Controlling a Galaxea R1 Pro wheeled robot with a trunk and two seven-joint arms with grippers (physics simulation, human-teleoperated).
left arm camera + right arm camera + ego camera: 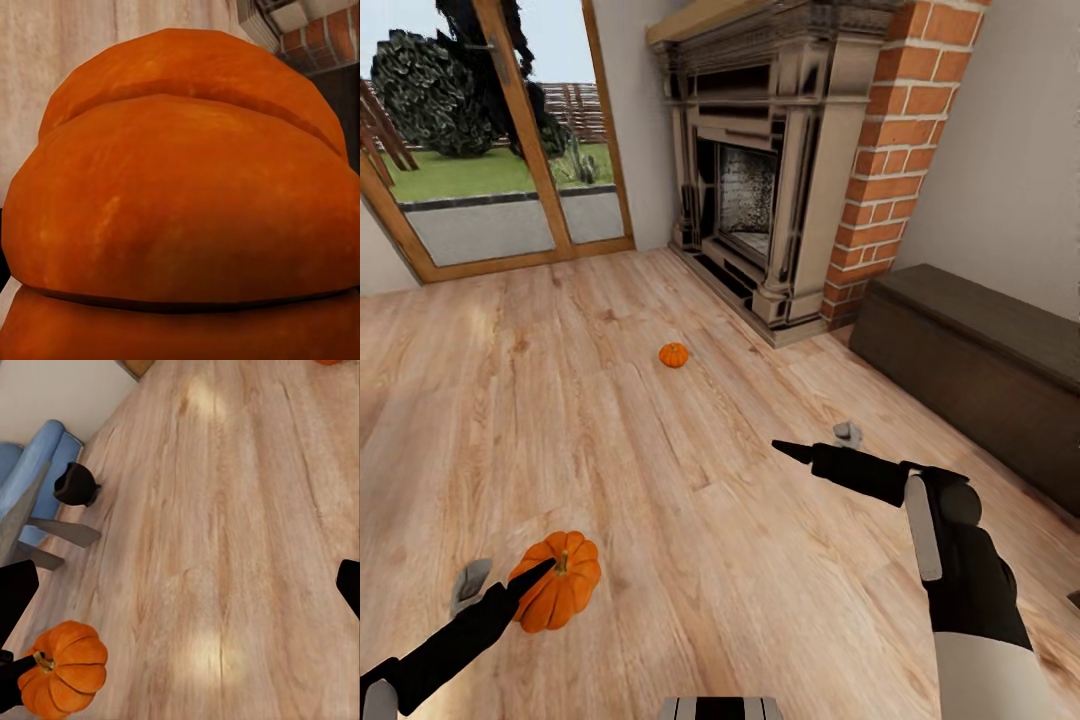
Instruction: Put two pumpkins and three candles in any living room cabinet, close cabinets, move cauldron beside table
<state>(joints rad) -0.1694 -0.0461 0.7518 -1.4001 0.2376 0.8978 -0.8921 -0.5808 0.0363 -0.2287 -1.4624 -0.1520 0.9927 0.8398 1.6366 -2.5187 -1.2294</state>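
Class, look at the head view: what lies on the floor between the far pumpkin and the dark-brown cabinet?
Nothing: in the head view, only bare wooden floor runs between the far pumpkin and the cabinet.

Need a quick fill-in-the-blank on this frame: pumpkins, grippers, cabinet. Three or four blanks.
1. The near pumpkin sits between the fingers of the ____ gripper.
2. The far pumpkin rests on the ____ in front of the fireplace.
3. The right gripper holds ____.
4. The dark-brown cabinet stands against the wall beside the ____ column.

Missing words: left; floor; nothing; brick
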